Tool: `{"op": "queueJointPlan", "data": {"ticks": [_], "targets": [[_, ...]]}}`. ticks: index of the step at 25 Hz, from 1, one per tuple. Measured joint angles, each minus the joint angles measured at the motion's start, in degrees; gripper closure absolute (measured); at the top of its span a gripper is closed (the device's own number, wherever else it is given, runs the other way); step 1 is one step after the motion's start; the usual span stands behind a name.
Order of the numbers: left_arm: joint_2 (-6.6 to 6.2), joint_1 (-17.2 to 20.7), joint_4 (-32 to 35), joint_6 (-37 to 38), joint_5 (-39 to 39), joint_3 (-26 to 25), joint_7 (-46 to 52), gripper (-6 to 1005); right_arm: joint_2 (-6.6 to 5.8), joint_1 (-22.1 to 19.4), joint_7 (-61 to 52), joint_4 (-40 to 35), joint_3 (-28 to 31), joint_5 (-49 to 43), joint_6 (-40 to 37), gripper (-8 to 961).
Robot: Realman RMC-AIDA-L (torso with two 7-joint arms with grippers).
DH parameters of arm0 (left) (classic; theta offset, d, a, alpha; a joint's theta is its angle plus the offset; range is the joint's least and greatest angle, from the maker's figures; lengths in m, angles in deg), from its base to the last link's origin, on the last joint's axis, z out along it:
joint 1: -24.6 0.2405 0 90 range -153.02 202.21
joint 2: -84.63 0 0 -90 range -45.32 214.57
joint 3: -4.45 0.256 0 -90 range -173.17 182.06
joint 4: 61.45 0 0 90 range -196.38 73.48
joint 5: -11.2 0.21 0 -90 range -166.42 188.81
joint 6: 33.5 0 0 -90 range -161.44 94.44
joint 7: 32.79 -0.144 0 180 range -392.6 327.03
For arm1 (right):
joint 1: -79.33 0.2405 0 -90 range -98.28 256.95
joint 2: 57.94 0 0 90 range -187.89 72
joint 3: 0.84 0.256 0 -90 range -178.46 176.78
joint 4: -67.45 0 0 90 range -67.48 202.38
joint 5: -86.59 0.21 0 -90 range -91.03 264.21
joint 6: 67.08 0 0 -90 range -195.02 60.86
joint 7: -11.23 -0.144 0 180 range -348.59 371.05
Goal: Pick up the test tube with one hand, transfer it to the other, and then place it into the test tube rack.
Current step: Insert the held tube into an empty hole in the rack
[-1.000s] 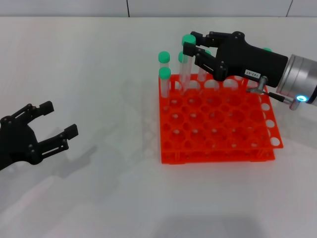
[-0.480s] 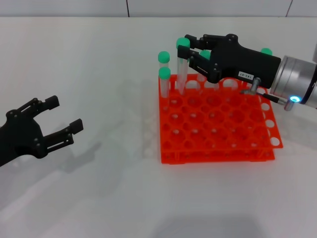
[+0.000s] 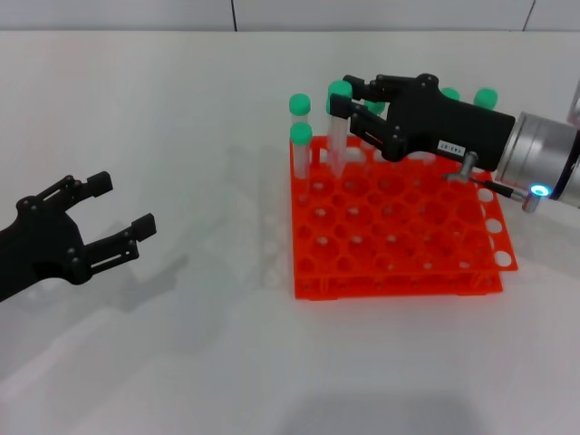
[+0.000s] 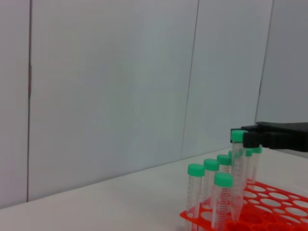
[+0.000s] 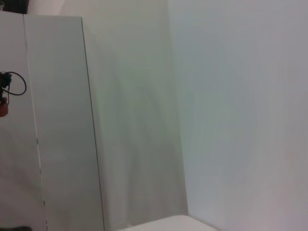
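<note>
From the head camera I see my right gripper [image 3: 349, 107], the one with the small white label, reaching in over the far left corner of the orange test tube rack [image 3: 399, 227]. Its fingers are closed on the test tube [image 3: 339, 127] just under the green cap, holding it upright with the pointed lower end down among the holes of the second row from the back. I cannot tell whether the tip is seated in a hole or just above one. The left wrist camera shows the same thing from the side: the test tube [image 4: 237, 173] hangs from the dark fingers, its tip close to the top tier of the test tube rack [image 4: 260, 211].

Other green-capped tubes [image 3: 300, 136] stand in the back row and along the left edge of the rack, just beside the held one.

My left gripper [image 3: 100, 217] sits well apart, low over the white table [image 3: 199, 362] on the left side, fingers spread wide and holding nothing.

The right wrist camera shows mostly pale wall panels [image 5: 130, 120].
</note>
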Motion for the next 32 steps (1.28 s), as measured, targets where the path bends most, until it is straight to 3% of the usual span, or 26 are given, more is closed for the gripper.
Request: {"op": "queueJointPlan", "data": {"ticks": [32], "targets": [[0.00, -1.5, -0.9, -0.5, 0.0, 0.0, -0.1, 137, 0.00, -0.8, 2.9, 1.5, -1.6, -0.6, 4.1, 667]]}}
